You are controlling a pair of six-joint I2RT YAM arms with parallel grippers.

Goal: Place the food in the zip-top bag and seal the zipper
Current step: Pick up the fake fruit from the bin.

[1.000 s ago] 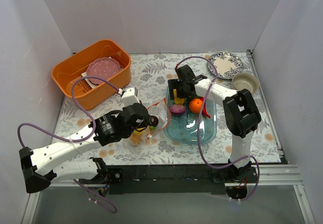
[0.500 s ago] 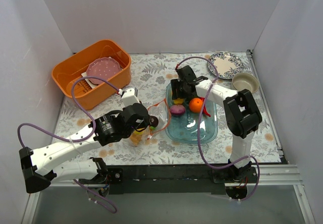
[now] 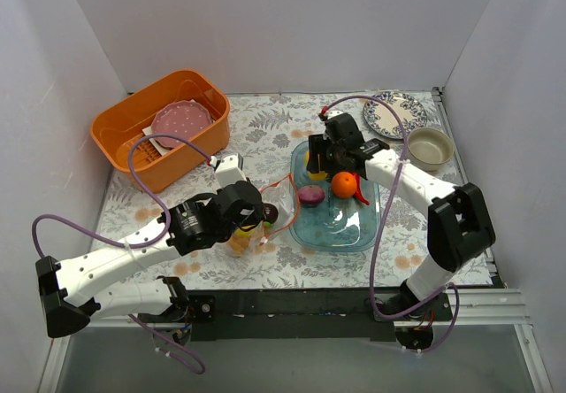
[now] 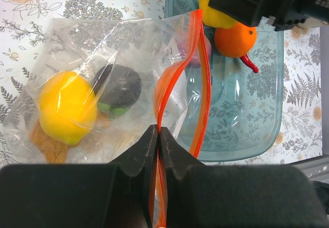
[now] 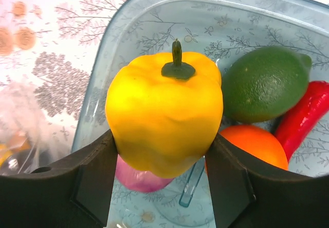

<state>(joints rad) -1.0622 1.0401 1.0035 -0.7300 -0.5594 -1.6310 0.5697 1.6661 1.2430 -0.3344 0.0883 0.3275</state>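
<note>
Right jaws clamp the yellow pepper (image 5: 163, 112) between them (left jaws pinch the zipper (image 4: 165, 87)).

I am counting eight foods (image 5: 164, 120), one bag (image 4: 92, 38), one zipper (image 4: 163, 87), one tray (image 3: 354, 234), one basket (image 3: 119, 132), two plates (image 3: 393, 112), one bowl (image 3: 430, 145) and two arms (image 3: 115, 256).

white arms (image 3: 115, 263), black joints (image 3: 200, 225), purple cables (image 3: 130, 167)
</note>
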